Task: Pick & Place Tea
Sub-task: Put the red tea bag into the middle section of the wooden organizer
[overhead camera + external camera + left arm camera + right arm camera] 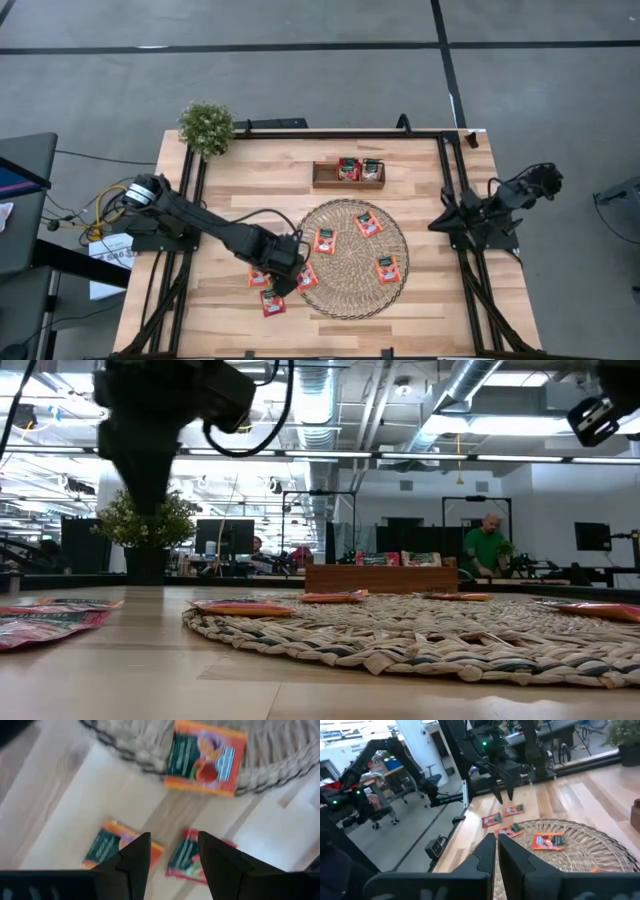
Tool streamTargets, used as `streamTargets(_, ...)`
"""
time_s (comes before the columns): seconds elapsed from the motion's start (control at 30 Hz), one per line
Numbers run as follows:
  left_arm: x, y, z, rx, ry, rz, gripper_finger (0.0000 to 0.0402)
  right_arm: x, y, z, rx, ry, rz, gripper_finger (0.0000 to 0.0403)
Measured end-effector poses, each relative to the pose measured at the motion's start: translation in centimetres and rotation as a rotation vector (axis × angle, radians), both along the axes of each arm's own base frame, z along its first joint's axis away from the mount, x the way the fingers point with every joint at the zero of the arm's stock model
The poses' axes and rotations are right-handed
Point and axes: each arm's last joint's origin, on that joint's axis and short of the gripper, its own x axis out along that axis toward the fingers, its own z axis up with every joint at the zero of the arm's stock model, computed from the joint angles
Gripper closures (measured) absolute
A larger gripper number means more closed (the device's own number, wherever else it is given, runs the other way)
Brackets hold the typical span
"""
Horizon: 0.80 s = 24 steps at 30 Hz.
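Tea: small flat square red-orange sachets with dark green-and-white labels [326, 241], spread in three places. Two stand in the small brown wooden tray [320, 178] at the far side of the pale wooden worktop [240, 180]; four lie on the round woven straw mat [400, 235], one of them half over its near-left rim; two more lie on bare wood just beside that rim.

Left end effector [285, 272]: hangs low over the two loose sachets by the mat's rim, fingers apart, nothing between them; the wrist view looks down past the fingers [134, 862] onto both.

Right end effector [497, 851]: parked high by the worktop's right edge, fingers pressed together, empty.

Handling: the sachets look feather-light, thin and pliable, with a glossy wrapper likely to slip. Lying flat, they offer almost no height to pinch; my guess is an edge or corner is the place to nip, and a firm downward push may slide one along the wood.

Best hold: the sachet overhanging the mat's rim [206, 758] seems easiest, since its raised edge gives a finger room underneath.

Hard to make out: the left arm covers part of the loose sachets from above; label print is unreadable; how many sachets the tray holds behind the front pair I cannot tell.
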Motion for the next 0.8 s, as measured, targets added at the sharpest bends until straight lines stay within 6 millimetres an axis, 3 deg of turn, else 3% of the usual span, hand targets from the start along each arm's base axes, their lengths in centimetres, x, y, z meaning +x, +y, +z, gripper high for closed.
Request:
streamTargets(0.27,-0.5,-1.1,0.0,-0.058,0.026,-0.002,0.0245,0.3,0.0,-0.9,-0.061,0.023,-0.033,0.0391)
streamTargets(0.57,-0.5,-1.2,0.0,-0.072,0.032,0.006,0.0245,0.7,-1.4,-1.0,-0.094,0.017,-0.418,0.0391)
streamTargets(0.8,-0.6,-1.1,0.0,-0.067,0.037,-0.011,0.0245,1.5,-2.5,-3.5,-0.063,0.081,-0.746,0.0391)
